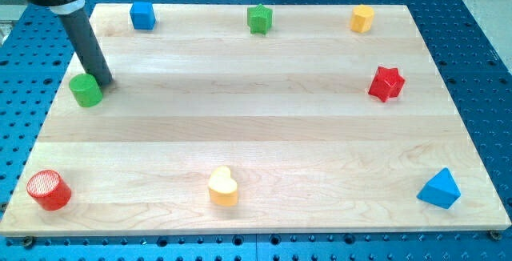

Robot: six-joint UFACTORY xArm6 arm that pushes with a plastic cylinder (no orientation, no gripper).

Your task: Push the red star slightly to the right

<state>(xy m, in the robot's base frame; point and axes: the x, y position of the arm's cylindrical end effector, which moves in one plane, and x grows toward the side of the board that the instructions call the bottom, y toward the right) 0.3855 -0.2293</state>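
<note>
Camera view: The wooden board [256,117] carried eight blocks. Along the view's top stood a blue cube [142,15], a green star [259,18] and a yellow hexagonal block [362,18]. Along the view's bottom lay a red cylinder [49,190], a yellow heart [223,186] and a blue triangular block [439,188]. The red star [386,83] sat near the board's right edge, at upper mid-height, well apart from every other block.

My tip [104,82] rested at the view's left, touching or just beside the right side of a green cylinder [86,90]. The rod carried no jaws; there was nothing to open or close. The tip was well apart from the red star, across nearly the full board.

Handling judgement: the star appeared small, rigid and light, and likely to slide readily on the smooth wood. Its points could cause rotation if struck off-centre. Contact belonged on its left face, in line with its centre. A short stroke was advisable, since the board's right edge lay near.
</note>
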